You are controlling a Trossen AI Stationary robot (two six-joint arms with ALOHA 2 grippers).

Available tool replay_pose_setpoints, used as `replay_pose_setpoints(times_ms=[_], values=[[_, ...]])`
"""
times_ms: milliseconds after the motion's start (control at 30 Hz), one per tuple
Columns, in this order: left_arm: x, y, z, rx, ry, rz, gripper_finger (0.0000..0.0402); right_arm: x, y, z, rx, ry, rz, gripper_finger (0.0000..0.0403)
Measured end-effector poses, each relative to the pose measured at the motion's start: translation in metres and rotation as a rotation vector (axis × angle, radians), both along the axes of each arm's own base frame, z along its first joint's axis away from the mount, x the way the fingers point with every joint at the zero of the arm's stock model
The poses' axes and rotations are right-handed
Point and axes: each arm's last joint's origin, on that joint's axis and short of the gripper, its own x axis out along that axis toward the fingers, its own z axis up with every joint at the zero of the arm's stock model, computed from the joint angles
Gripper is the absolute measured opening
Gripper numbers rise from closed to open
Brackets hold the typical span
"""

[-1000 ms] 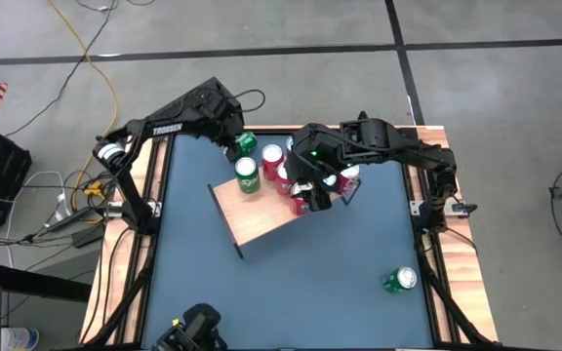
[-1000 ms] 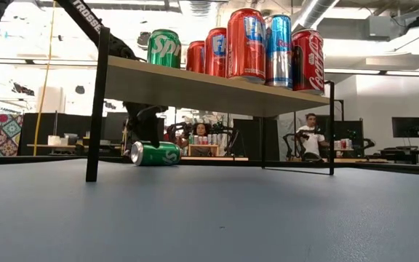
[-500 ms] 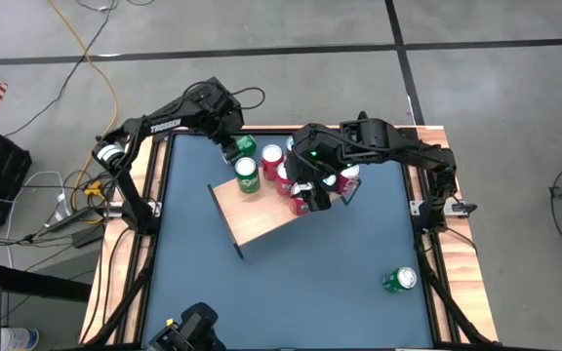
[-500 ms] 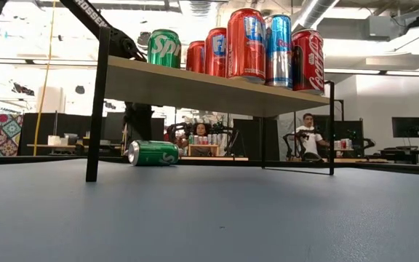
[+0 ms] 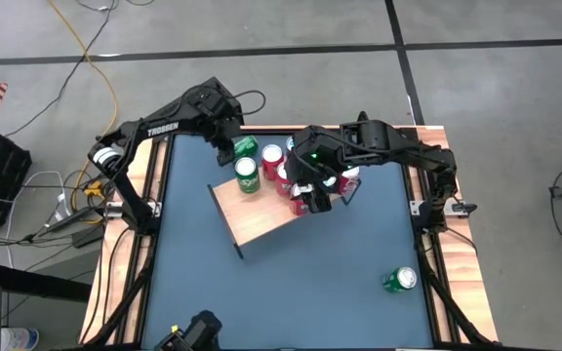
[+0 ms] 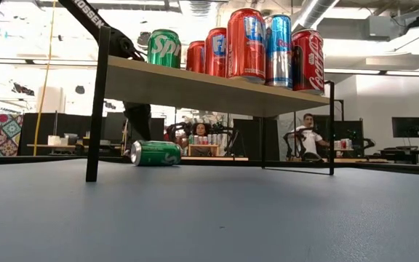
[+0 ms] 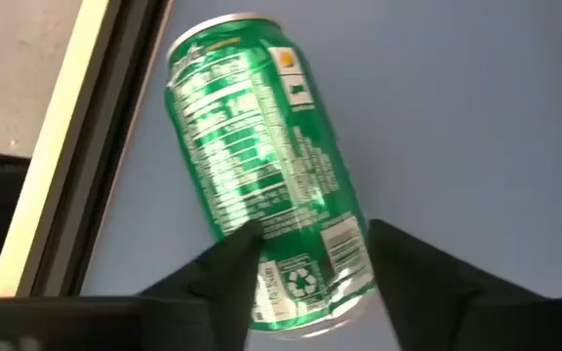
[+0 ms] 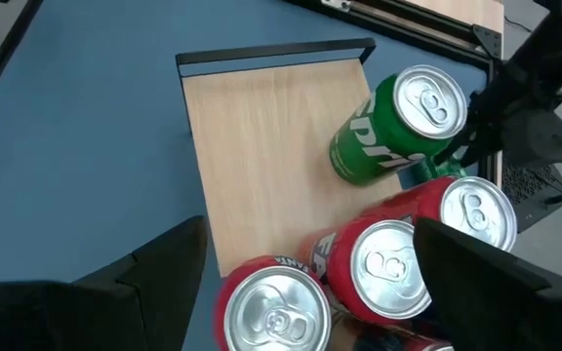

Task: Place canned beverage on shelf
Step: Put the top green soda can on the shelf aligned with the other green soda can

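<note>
The green can (image 7: 266, 219) lay on its side on the blue worktop (image 5: 310, 283), just behind the shelf (image 5: 261, 213) and near the worktop's far left edge. In the low view it showed under the shelf board, resting on the surface beyond the black legs. Its long axis ran roughly level with the worktop, and in the left wrist view that axis pointed away from the left gripper (image 7: 305, 258), one end of the can showing between the two dark fingers. The pictures did not settle whether the fingers pressed on that near end, so whether it was pinched could not be told. The can was not lifted.

The left arm was plainly the nearer one, reaching in from the far left corner. To grip it well, the fingers would probably need to close across the can's width, square to its long axis.

The shelf already carried a standing green can (image 5: 248, 175) at its far end and a cluster of red cans (image 5: 279, 168) beside it, leaving bare wood toward the near end. The right gripper (image 8: 310, 283) hung over those cans with its fingers spread wide, holding nothing. Another green can (image 5: 399, 280) lay well apart, near the right edge.
</note>
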Motion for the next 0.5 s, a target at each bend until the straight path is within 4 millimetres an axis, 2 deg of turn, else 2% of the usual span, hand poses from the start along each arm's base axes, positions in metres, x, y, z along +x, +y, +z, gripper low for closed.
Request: replay_pose_setpoints(times_ms=[167, 300, 400, 500], values=[[0.001, 0.001, -0.001, 0.031, 0.022, -0.014, 0.0275, 0.000, 0.000, 0.000, 0.000, 0.000, -0.001, 0.0347], [0.000, 0.004, -0.010, 0.066, 0.111, 0.062, 0.0342, 0.000, 0.000, 0.000, 0.000, 0.000, -0.001, 0.0347], [-0.002, 0.004, -0.015, 0.053, 0.157, 0.102, 0.0364, 0.000, 0.000, 0.000, -0.002, -0.001, 0.001, 0.0347], [0.001, 0.006, -0.022, 0.013, 0.139, 0.111, 0.0360, 0.000, 0.000, 0.000, -0.002, -0.001, 0.001, 0.0347]])
